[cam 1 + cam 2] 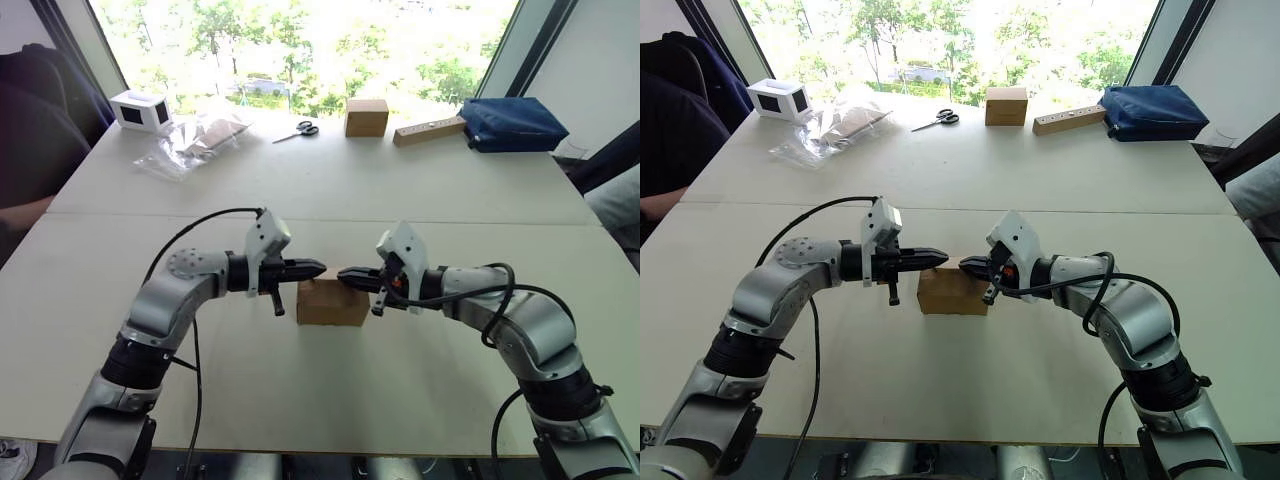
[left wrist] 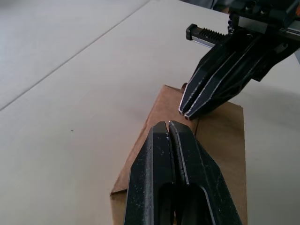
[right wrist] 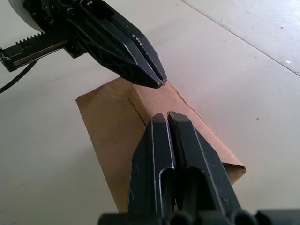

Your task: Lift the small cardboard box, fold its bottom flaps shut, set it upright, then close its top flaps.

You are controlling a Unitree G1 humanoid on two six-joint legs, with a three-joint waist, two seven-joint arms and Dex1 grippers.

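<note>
The small cardboard box (image 1: pixel 332 302) sits on the white table (image 1: pixel 420 190) directly under the two sets of black fingertips, a touch lower than both and midway between them. Its long axis seems to run side to side, along the line from one gripper to the other, and its top face, with a flap seam across it, points up at the tips. The left gripper (image 1: pixel 318 267) comes in level over the box's left end, the right gripper (image 1: pixel 343 279) over its right end, nose to nose with a small gap between them. Each has its fingers pressed together, holding nothing. The right one looks slightly lower and nearer the cardboard, perhaps resting on the top flap, though I cannot be sure it touches. Since the top already looks folded flat, both arms will probably draw up and away next rather than press down. Well beyond the tips, by the window, lie scissors (image 1: pixel 297 130) and another brown box (image 1: pixel 366 117).
</note>
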